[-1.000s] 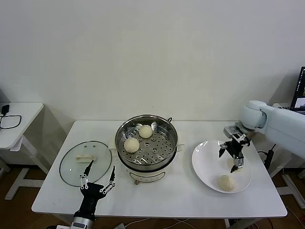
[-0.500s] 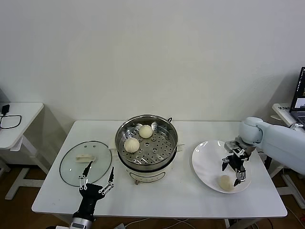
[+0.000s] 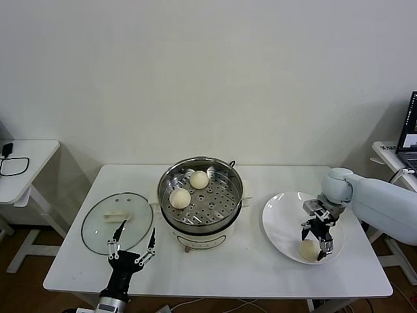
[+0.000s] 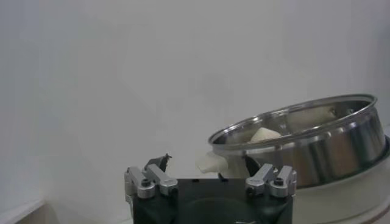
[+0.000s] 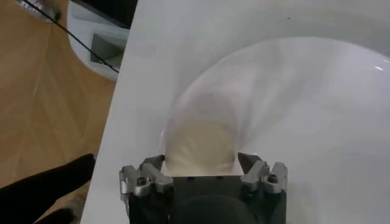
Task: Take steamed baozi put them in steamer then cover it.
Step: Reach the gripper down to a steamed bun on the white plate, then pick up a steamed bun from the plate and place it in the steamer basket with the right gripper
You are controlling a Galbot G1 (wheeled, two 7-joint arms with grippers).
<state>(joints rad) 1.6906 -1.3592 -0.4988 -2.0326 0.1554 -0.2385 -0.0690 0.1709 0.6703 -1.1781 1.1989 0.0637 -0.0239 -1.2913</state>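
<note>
Two steamed baozi point(image 3: 180, 197) point(image 3: 199, 179) lie on the perforated tray of the steel steamer point(image 3: 225, 215) at the table's middle. A third baozi point(image 3: 309, 248) rests on the white plate point(image 3: 283, 222) at the right. My right gripper point(image 3: 313, 245) is down over it, open, with one finger on each side. The right wrist view shows this baozi point(image 5: 201, 143) filling the gap of the right gripper point(image 5: 201, 161). The glass cover point(image 3: 98, 228) lies flat on the table at the left. My left gripper point(image 3: 133, 242) stands open near the front edge, beside the cover, holding nothing.
The table's front edge point(image 3: 215, 290) runs just below the plate and the left gripper. A small side table point(image 3: 26, 163) with a black cable stands to the far left. The steamer wall point(image 4: 317, 140) shows in the left wrist view.
My right gripper has come down and forward across the plate until its fingers sit on either side of the baozi. The left arm has stayed where it was.
</note>
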